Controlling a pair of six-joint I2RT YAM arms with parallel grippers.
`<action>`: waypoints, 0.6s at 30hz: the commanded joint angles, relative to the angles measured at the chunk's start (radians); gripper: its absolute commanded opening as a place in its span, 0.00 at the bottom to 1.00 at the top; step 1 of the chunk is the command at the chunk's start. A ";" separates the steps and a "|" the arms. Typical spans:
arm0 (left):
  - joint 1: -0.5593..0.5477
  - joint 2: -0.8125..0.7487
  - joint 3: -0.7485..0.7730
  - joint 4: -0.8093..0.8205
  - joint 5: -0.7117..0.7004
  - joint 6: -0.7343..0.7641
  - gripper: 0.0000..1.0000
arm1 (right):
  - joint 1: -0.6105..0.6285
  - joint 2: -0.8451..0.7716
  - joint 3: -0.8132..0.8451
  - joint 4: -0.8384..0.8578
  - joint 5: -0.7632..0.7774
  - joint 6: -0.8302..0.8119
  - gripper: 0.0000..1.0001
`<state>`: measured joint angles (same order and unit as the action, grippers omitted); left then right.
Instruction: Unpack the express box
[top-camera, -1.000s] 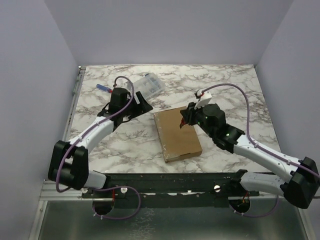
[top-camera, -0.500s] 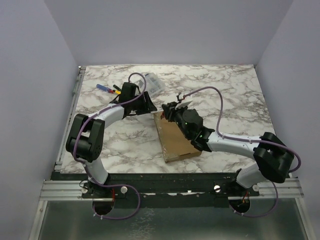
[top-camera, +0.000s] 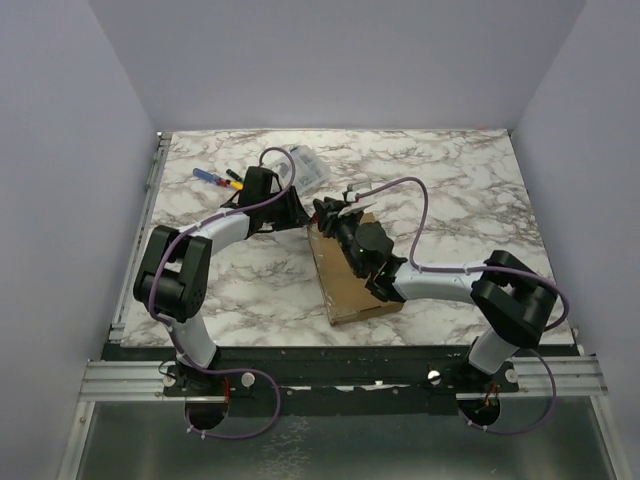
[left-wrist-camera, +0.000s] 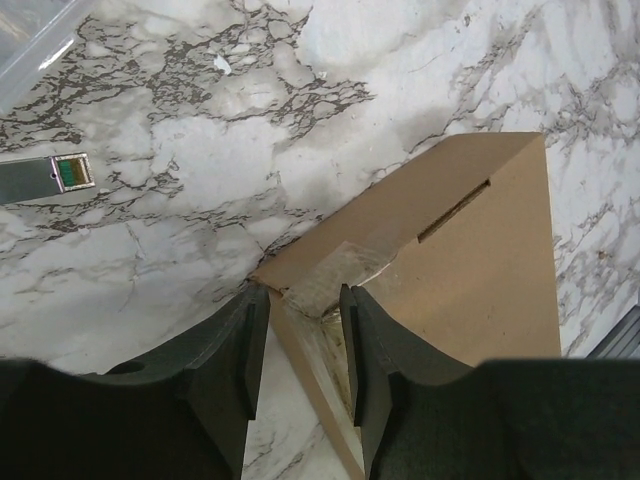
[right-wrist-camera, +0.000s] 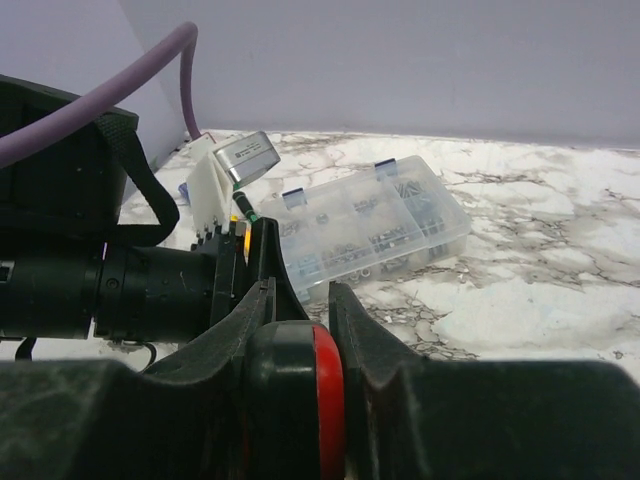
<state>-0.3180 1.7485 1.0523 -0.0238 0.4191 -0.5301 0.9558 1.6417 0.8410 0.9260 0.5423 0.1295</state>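
The express box (top-camera: 355, 270) is a flat brown cardboard mailer lying shut on the marble table. Its taped far-left corner (left-wrist-camera: 300, 285) fills the left wrist view. My left gripper (left-wrist-camera: 303, 340) straddles that corner; one finger stands over the lid, the other beside the box wall with marble showing in between, so it is open but narrow. In the top view this gripper (top-camera: 293, 213) sits at the box's far-left corner. My right gripper (right-wrist-camera: 300, 295) is shut on a black tool with a red band (right-wrist-camera: 328, 400), and hovers over the same corner (top-camera: 328, 213) facing the left gripper.
A clear plastic compartment case (top-camera: 300, 168) lies just beyond both grippers, with small parts visible inside it (right-wrist-camera: 370, 225). Coloured pens (top-camera: 215, 177) lie at the far left. A small grey metal piece (left-wrist-camera: 45, 178) lies on the marble. Purple cables arch over both arms.
The left gripper came down to the box's far-left corner and its jaws narrowed around it. The right arm carried the black and red tool left across the box toward that corner.
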 joint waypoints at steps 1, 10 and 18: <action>0.003 0.048 0.008 0.020 0.035 0.021 0.41 | 0.023 0.042 0.037 0.124 0.086 -0.054 0.01; 0.002 0.098 0.023 0.031 0.063 0.014 0.41 | 0.034 0.079 0.032 0.166 0.173 -0.061 0.01; 0.004 0.015 -0.099 0.048 0.035 -0.027 0.36 | 0.035 0.004 -0.016 0.079 0.200 -0.030 0.01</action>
<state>-0.3138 1.8084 1.0481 0.0628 0.4866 -0.5549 0.9829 1.7046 0.8478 1.0248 0.6975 0.0780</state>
